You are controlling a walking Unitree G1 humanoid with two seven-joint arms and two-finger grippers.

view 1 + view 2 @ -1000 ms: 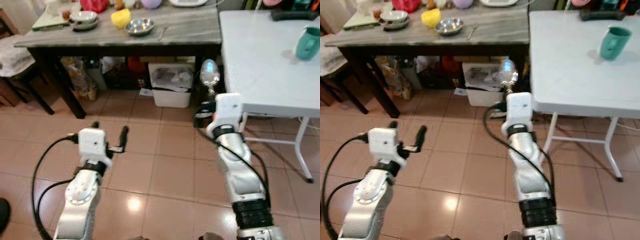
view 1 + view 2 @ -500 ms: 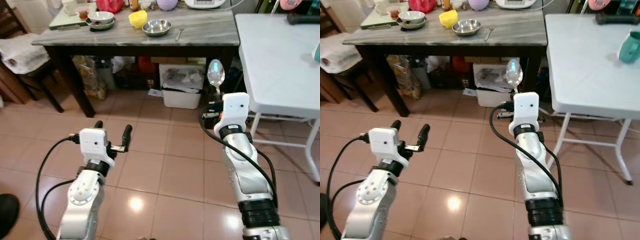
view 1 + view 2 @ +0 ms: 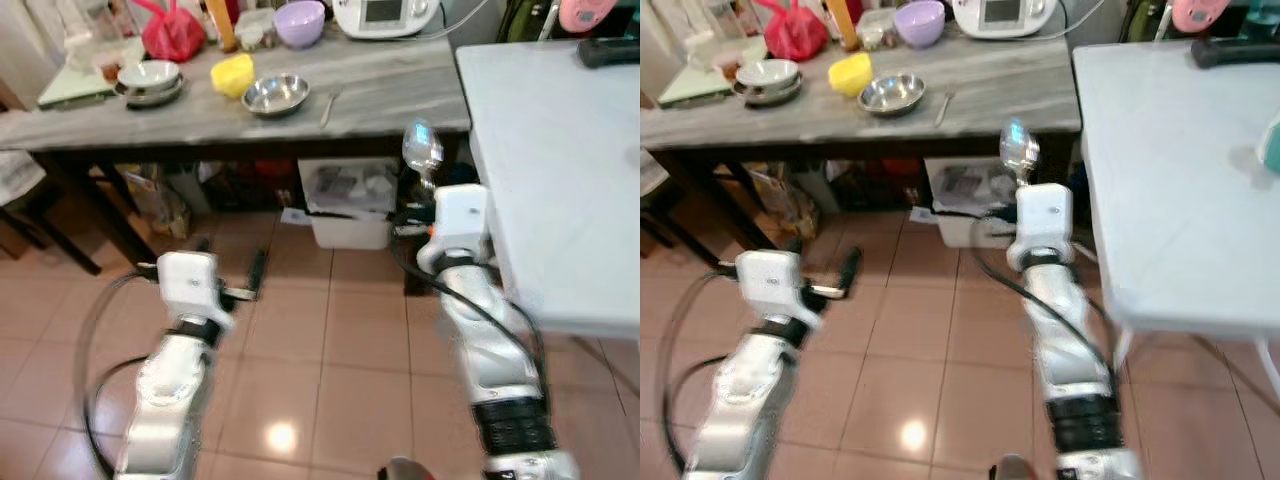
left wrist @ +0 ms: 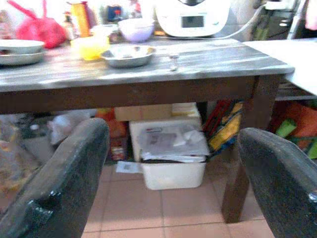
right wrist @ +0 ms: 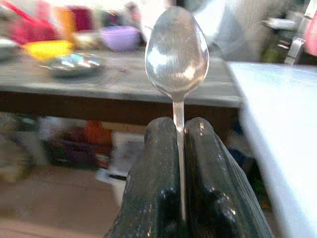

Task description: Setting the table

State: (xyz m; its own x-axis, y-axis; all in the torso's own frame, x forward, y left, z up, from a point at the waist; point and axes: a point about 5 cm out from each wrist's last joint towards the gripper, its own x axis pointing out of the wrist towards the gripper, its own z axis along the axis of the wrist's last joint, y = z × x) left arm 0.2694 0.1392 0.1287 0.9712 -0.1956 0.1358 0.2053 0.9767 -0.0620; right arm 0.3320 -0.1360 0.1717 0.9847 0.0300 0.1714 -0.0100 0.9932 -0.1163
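My right gripper (image 5: 179, 130) is shut on the handle of a metal spoon (image 5: 176, 49), whose bowl (image 3: 421, 147) stands upright above the wrist, just left of the white table (image 3: 560, 170). My left gripper (image 3: 228, 270) is open and holds nothing, high over the tiled floor. Ahead stands a grey marble-topped table (image 3: 380, 90) with a steel bowl (image 3: 274, 94), a fork (image 3: 328, 104), a yellow cup (image 3: 232, 75), a purple bowl (image 3: 300, 22) and stacked dishes (image 3: 148, 82).
A white bin (image 3: 350, 198) with crumpled bags sits under the grey table, among other clutter. A red bag (image 3: 170, 38) and a white appliance (image 3: 385, 14) stand at the back of that table. A dark object (image 3: 610, 52) lies on the white table's far side. Tiled floor (image 3: 330, 370) is open below.
The camera has shifted: both tables now look nearer and larger. My right gripper still holds the spoon upright; my left gripper stays open.
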